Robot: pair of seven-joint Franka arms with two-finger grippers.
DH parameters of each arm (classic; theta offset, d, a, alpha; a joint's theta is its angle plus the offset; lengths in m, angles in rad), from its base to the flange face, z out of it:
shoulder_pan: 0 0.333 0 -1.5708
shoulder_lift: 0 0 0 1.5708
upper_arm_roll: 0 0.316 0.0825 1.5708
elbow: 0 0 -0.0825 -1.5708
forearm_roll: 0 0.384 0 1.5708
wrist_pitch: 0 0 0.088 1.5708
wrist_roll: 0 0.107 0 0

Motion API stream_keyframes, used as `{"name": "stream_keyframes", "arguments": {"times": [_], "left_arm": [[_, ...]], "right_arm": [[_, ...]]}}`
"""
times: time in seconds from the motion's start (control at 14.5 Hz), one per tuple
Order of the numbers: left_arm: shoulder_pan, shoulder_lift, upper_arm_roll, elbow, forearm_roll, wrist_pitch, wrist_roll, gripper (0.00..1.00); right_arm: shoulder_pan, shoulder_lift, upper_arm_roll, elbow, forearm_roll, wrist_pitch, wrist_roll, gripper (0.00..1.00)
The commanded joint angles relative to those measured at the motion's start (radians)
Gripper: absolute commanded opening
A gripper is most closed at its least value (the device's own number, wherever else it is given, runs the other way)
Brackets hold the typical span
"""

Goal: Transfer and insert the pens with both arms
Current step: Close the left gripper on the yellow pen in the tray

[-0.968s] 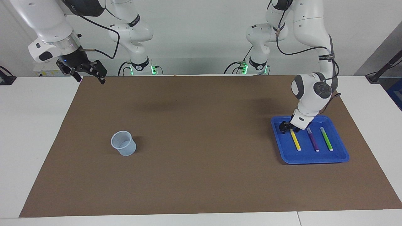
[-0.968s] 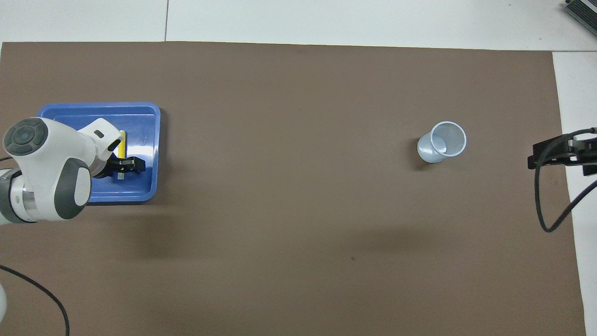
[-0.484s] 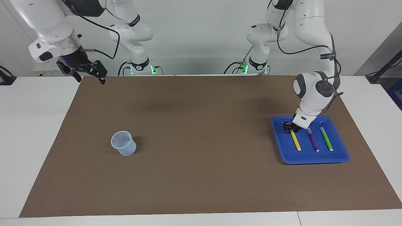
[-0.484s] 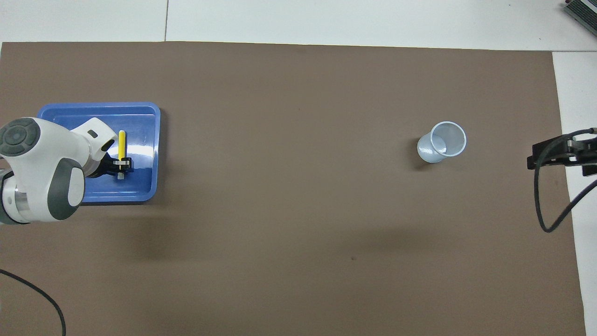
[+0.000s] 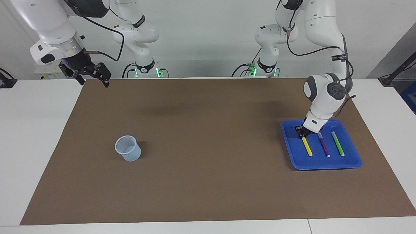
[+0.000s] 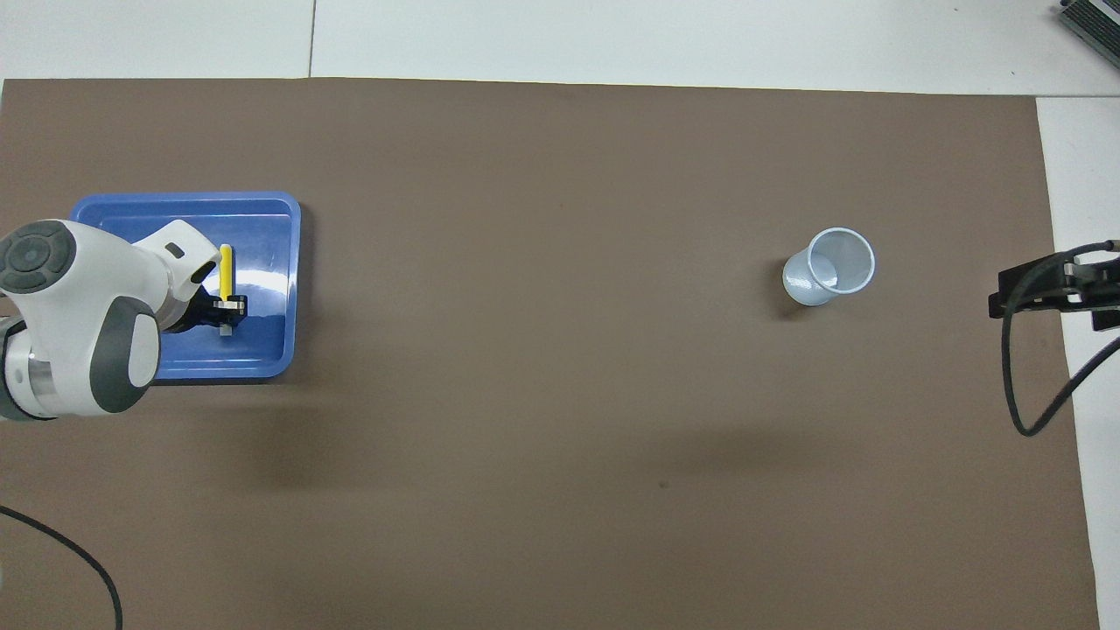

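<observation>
Yellow pen [image 5: 306, 146] in lowered left end effector [image 5: 301, 133]

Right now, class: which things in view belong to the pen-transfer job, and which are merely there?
Belonging:
yellow pen, gripped by the left pincer
purple pen
green pen
blue tray
cup
right pincer, waiting open

Merely there:
brown mat
white table
</observation>
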Motion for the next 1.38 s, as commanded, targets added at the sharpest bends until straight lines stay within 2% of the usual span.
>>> {"name": "stream_keyframes", "arguments": {"times": [0.0, 0.21, 0.62, 0.76, 0.97, 1.11, 1.31], "left_arm": [[-0.015, 0.018, -0.003, -0.023, 0.002, 0.032, -0.009, 0.00], [-0.015, 0.018, -0.004, -0.003, 0.000, 0.001, -0.007, 0.00], [-0.031, 0.006, -0.009, 0.109, -0.012, -0.198, -0.005, 0.00], [-0.032, -0.006, -0.012, 0.173, -0.021, -0.317, -0.005, 0.00], [-0.046, -0.011, -0.012, 0.294, -0.081, -0.508, -0.007, 0.00], [-0.051, -0.016, -0.012, 0.331, -0.112, -0.580, -0.008, 0.00], [-0.039, -0.037, -0.007, 0.361, -0.271, -0.669, -0.018, 0.00]], "right_arm": [[-0.009, -0.023, 0.004, -0.028, 0.023, 0.003, 0.026, 1.00], [-0.009, -0.023, 0.004, -0.028, 0.022, 0.003, 0.026, 1.00], [-0.009, -0.023, 0.004, -0.028, 0.022, 0.005, 0.026, 1.00], [-0.010, -0.023, 0.004, -0.028, 0.023, 0.005, 0.024, 1.00], [-0.010, -0.023, 0.004, -0.028, 0.022, 0.005, 0.023, 1.00], [-0.010, -0.023, 0.004, -0.030, 0.023, 0.005, 0.023, 1.00], [-0.010, -0.023, 0.004, -0.030, 0.022, 0.005, 0.021, 1.00]]}}
